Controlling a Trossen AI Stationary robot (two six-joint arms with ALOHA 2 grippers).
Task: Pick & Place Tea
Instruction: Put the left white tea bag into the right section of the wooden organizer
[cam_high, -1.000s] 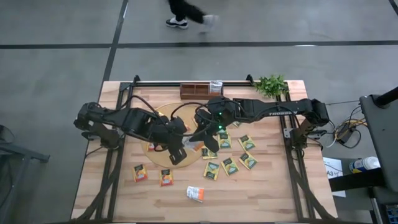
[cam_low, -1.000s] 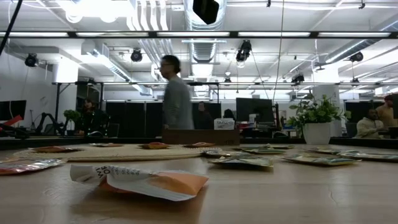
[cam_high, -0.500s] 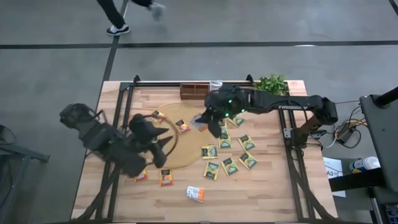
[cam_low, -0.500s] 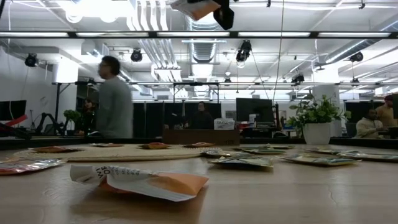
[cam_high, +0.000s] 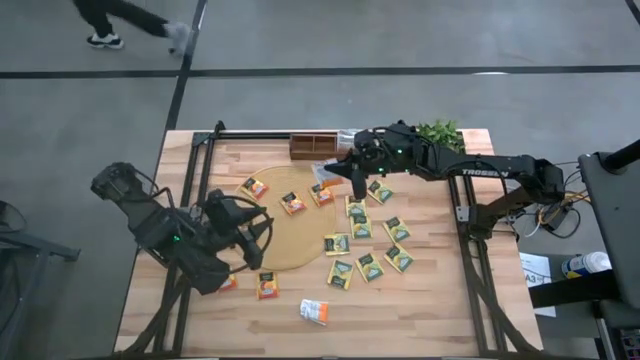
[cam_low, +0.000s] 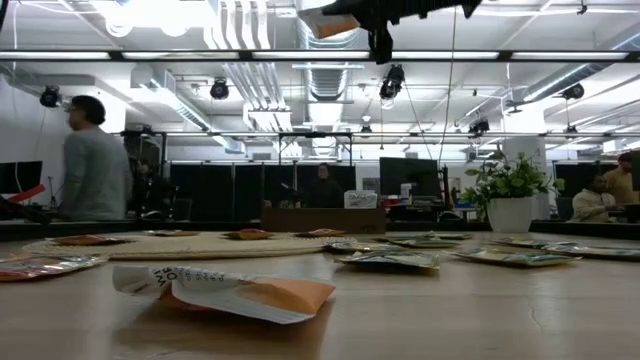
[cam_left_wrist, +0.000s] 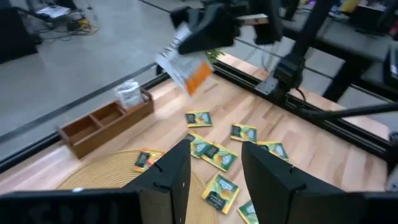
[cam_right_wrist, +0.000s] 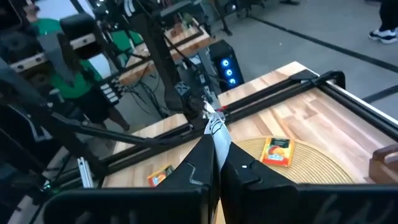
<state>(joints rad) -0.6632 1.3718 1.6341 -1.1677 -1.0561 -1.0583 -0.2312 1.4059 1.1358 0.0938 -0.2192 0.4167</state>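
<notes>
A white-and-orange tea sachet (cam_left_wrist: 185, 67) is held pinched between the closed fingers of the right gripper (cam_high: 335, 172), lifted above the worktop (cam_high: 440, 290) at about 1 o'clock of the round mat (cam_high: 290, 240), just short of the wooden tray (cam_high: 312, 146). The carry step is judged to be in hand: a placement over one tray compartment is called for next, with a careful descent and release, since a thin flat sachet may flutter or catch on a divider. One compartment already holds a pale sachet (cam_left_wrist: 129, 94). The remaining sachets (cam_high: 362, 240) are spread at 3 to 5 o'clock of the mat, three lie on the mat itself, and others rest at 6 to 7 o'clock near the worktop's front edge. The left gripper (cam_high: 252, 232) is moving at 8 o'clock of the mat, fingers apart and holding nothing. In the low view the carried sachet is cut off at the upper edge; which compartment is aimed at cannot be told.
</notes>
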